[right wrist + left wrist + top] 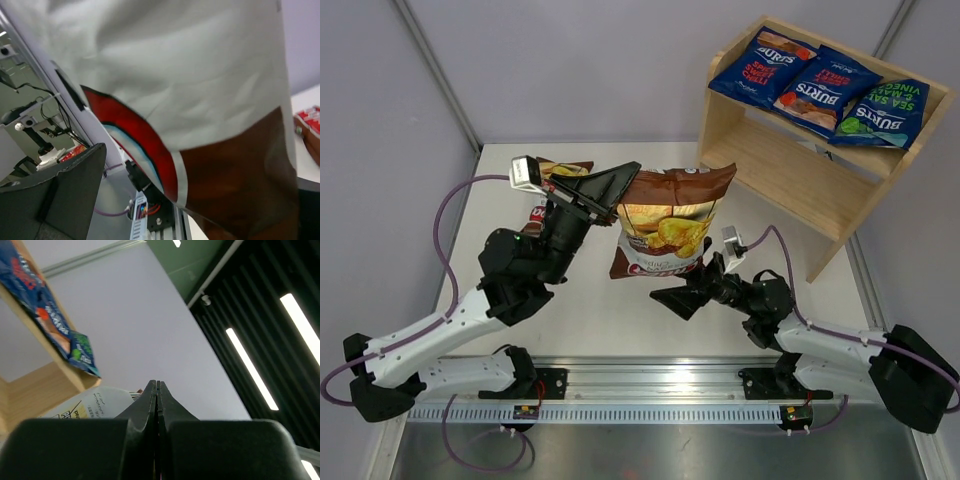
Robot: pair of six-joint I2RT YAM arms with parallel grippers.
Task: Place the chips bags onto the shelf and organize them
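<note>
Tabletop [600, 320], mid-frame: left gripper [626, 178] clamped on hanging brown bag [670, 225]; right gripper [690, 285] wide open beneath, so steady base before shelving.

- A white counter [610, 320] fills the middle of the top view, its surface matte and plain.
- A silver slotted rail [660, 385] runs along the counter's near edge, with a toothed strip [650, 411] just in front of it.
- A brushed steel sheet [650, 452] lies below the rail.
- Pale lilac wall panels [570, 70] stand behind the counter, joined by a slanting metal strip [440, 72].
- Overhead, long light bars [250, 367] glow in a dark slatted ceiling [250, 295].
</note>
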